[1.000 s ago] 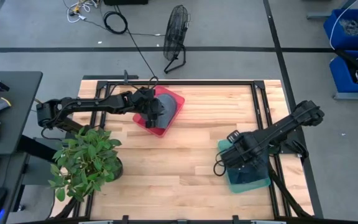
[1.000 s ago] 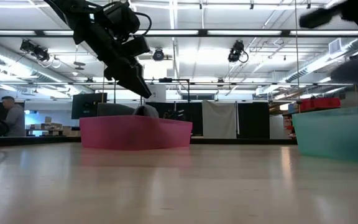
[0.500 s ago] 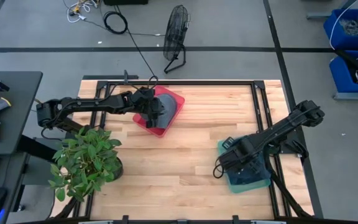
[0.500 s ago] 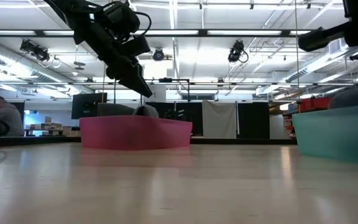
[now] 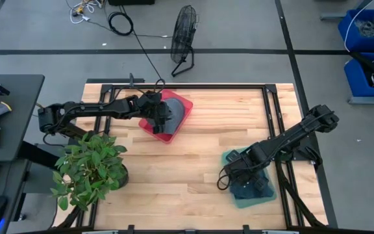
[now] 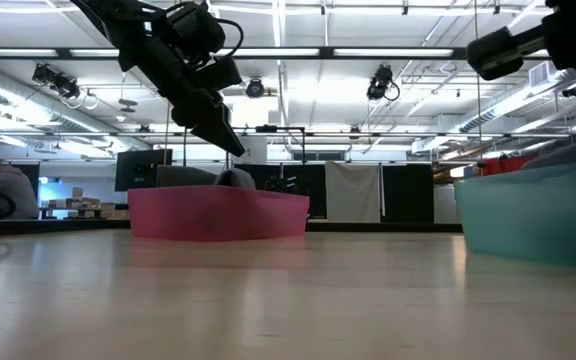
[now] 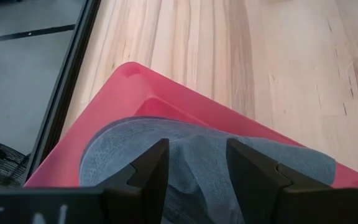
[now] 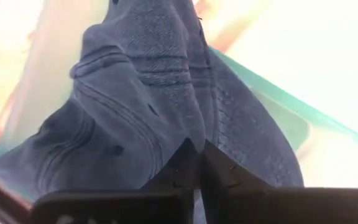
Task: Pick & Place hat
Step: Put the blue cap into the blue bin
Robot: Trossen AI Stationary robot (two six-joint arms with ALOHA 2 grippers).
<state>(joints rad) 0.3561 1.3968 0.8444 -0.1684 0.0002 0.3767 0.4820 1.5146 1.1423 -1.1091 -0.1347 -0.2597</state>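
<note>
A grey hat (image 7: 191, 149) lies in the red bin (image 5: 184, 104) at the far left of the table. My left gripper (image 7: 194, 168) hovers open just over it, one finger on each side of the crown. A dark blue hat (image 8: 148, 93) lies in the teal bin (image 5: 229, 156) at the near right. My right gripper (image 5: 239, 179) reaches down into that bin and is shut on the hat. In the low view the red bin (image 6: 218, 215) sits left and the teal bin (image 6: 538, 215) right. My right gripper pinches a raised fold of the dark blue hat's cloth (image 8: 194, 134) between its two shut fingers. It comes nearly straight down from above. The hat rests inside the teal bin (image 8: 278, 118), spread out beyond the fingertips.
A potted plant (image 5: 89, 166) stands at the table's near left corner, close to the left arm. Black frame rails (image 5: 271, 110) run along the table's edges. Bare wood (image 5: 193, 162) lies between the two bins. A fan (image 5: 184, 39) stands on the floor beyond the far edge.
My right gripper has moved toward the table's left and near edges, staying shut on the dark hat. The teal bin has slid along with it and turned a little, and looms larger in the low view.
</note>
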